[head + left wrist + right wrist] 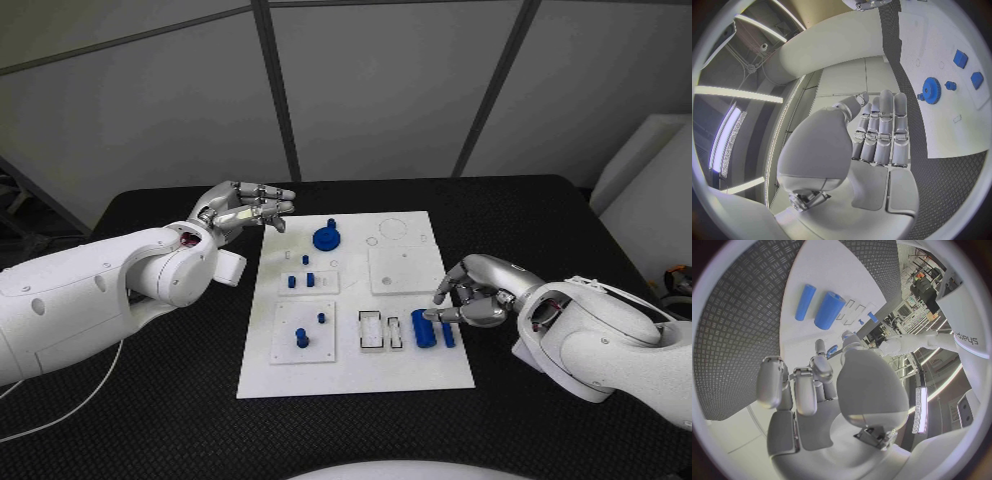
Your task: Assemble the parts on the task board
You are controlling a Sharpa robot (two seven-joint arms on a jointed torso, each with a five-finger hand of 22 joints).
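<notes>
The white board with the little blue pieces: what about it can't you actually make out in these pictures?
- Head view: the right hand hangs beside the two blue cylinders; whether a fingertip touches them cannot be told.
- Head view: the small blue pegs on the task board are too small to tell whether they are seated.
- Left wrist view: the picture's edge cuts off part of the board; the blue gear shows.

white task board (418, 372), blue parts (327, 239), black textured table (173, 420).
</notes>
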